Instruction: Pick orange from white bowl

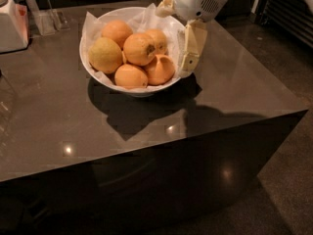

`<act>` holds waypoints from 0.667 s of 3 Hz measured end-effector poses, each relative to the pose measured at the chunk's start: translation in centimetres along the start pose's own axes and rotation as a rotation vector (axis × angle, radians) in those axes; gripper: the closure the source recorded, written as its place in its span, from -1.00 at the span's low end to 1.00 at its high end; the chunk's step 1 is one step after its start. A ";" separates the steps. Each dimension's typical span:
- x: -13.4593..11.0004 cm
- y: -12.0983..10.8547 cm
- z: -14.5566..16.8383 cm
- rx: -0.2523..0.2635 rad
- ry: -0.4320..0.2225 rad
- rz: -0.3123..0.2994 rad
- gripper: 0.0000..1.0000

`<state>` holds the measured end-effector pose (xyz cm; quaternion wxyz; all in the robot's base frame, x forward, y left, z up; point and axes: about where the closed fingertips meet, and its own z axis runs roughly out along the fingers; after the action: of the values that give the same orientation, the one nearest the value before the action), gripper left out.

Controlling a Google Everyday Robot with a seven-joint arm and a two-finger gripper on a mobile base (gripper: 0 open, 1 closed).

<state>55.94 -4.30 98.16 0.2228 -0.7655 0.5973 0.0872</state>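
Note:
The white bowl (pixel 93 65), lined with crinkled white paper, sits on the dark table and holds several fruits. The orange (pixel 139 49), deep orange with a dark stem dimple on its right side, lies on top in the middle of the pile. A paler yellowish fruit (pixel 104 55) lies to its left. My gripper (pixel 174 40) hangs over the bowl's right rim, open and empty. One cream finger (pixel 190 48) points down just outside the rim, and the other finger (pixel 166 6) is over the bowl's back edge. The orange is a short way left of the gripper.
Plain oranges lie around the target, at the back (pixel 116 32), right (pixel 160 68) and front (pixel 130 76). A white appliance (pixel 12 26) and a clear container (pixel 46 18) stand at the table's back left. The table's right edge (pixel 293 102) drops to the floor.

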 end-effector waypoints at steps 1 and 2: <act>-0.4 -1.6 2.2 -0.040 -0.035 -0.018 -1.00; -0.8 -2.9 3.9 -0.066 -0.057 -0.028 -1.00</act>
<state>59.03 -1.35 95.69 0.2154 -0.7780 0.5767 0.1256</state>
